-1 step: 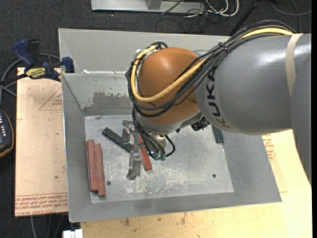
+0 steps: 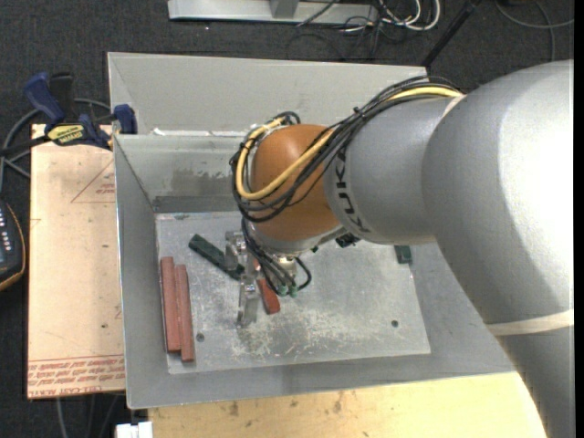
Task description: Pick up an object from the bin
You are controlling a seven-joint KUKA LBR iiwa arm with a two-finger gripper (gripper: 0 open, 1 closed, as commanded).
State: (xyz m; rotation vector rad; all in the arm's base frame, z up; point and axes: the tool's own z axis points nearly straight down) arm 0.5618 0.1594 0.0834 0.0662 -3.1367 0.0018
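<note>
The arm leans over the bin (image 2: 137,217), wrist pointing down. Its gripper (image 2: 248,310) sits low, right of the two red-brown bars (image 2: 176,308), beside a small red piece (image 2: 269,299). I can't tell whether it's open or closed.

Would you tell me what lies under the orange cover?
Below the cover the gripper hangs over the bin floor, with a dark bar and a small red piece beside it. The floor straight under the cover is hidden.
</note>
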